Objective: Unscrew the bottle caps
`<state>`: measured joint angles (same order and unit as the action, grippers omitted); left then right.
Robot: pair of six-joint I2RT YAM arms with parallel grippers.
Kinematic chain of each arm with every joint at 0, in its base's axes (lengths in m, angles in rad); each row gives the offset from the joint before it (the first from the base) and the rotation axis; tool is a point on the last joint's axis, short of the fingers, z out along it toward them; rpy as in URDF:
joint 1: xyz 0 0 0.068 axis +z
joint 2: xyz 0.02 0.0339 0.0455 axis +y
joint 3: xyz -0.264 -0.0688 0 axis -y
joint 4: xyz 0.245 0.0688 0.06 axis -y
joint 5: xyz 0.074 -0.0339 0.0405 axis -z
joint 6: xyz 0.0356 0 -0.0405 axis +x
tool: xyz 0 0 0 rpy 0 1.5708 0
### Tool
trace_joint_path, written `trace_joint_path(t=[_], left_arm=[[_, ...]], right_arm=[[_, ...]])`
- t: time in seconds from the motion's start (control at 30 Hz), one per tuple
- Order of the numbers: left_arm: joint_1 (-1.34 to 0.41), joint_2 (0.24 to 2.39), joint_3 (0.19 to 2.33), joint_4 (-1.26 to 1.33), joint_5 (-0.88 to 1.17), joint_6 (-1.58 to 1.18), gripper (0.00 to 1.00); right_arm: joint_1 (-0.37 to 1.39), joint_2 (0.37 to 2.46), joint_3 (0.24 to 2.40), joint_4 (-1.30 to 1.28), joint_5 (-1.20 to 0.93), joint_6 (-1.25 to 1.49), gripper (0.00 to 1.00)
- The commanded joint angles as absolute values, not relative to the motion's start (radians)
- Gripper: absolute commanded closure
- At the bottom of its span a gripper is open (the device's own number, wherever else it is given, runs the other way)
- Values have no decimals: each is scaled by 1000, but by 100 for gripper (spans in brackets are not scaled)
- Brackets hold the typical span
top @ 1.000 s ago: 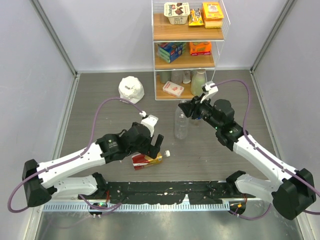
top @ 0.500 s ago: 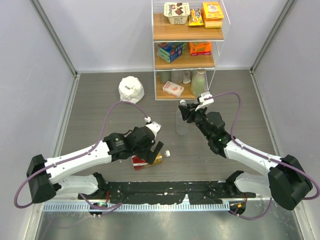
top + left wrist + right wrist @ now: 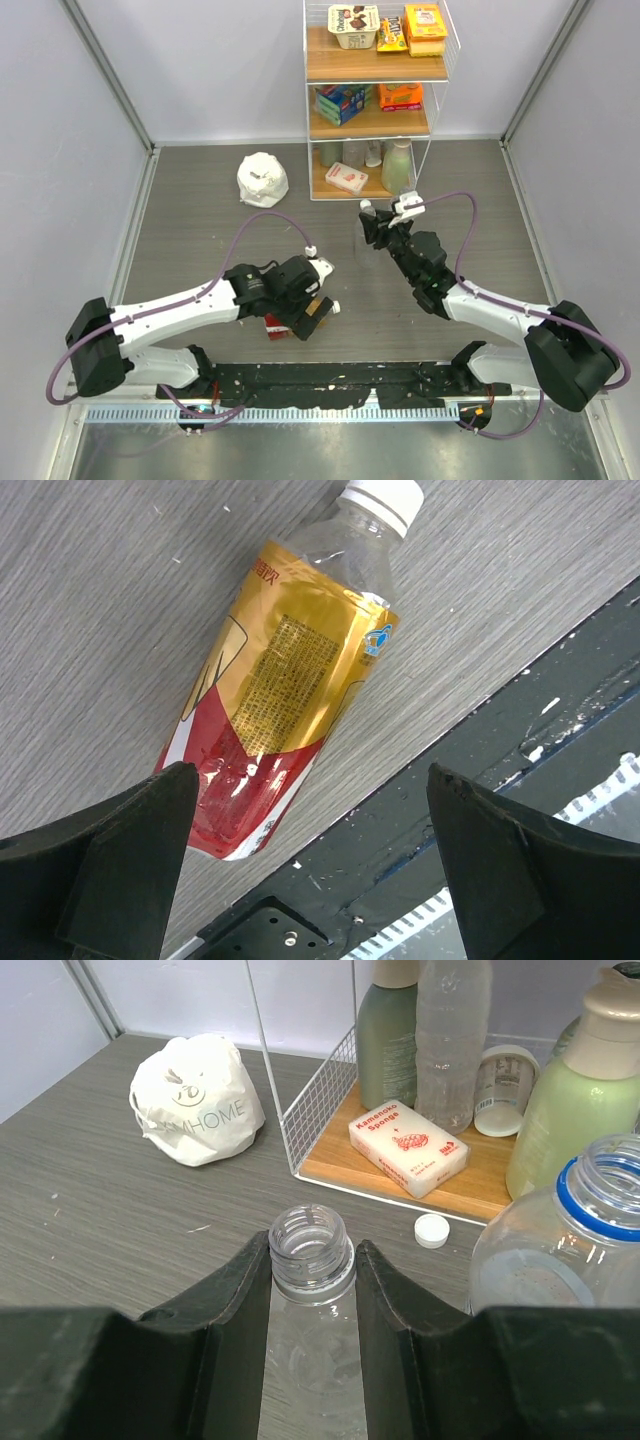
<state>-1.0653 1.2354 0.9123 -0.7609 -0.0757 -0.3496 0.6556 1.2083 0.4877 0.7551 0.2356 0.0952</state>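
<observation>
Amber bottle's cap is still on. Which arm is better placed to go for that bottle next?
Left. The left gripper hangs open right above the lying amber bottle, whose white cap is on. The right gripper is shut on the uncapped clear bottle at its neck, farther back.

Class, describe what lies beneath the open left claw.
A bottle with a red-and-gold label, lying on its side, white cap still on. In the top view the left claw covers most of it.

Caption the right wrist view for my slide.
Right gripper clamped on the neck of the uncapped clear bottle; a loose white cap lies by the shelf.
</observation>
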Motion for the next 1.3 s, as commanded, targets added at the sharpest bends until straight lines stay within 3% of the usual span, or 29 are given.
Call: trace_joint_path(t=[0.0, 0.23, 0.4, 0.47, 1.17, 1.27], left_arm=[[-1069, 1288, 953, -796, -72, -333, 0], [-1069, 1371, 979, -841, -115, -339, 0], [-1068, 1423, 991, -853, -104, -331, 0], [-1068, 1453, 1000, -865, -113, -328, 0], [-1068, 1627, 1054, -861, -164, -333, 11], [-1069, 1640, 1057, -853, -169, -337, 16]], right_arm=[[661, 1166, 479, 816, 249, 94, 82], [660, 1143, 486, 784, 221, 110, 65], [660, 1094, 520, 707, 202, 118, 40], [661, 1077, 534, 689, 203, 118, 35], [661, 980, 609, 551, 164, 153, 22], [661, 968, 618, 526, 160, 163, 20]])
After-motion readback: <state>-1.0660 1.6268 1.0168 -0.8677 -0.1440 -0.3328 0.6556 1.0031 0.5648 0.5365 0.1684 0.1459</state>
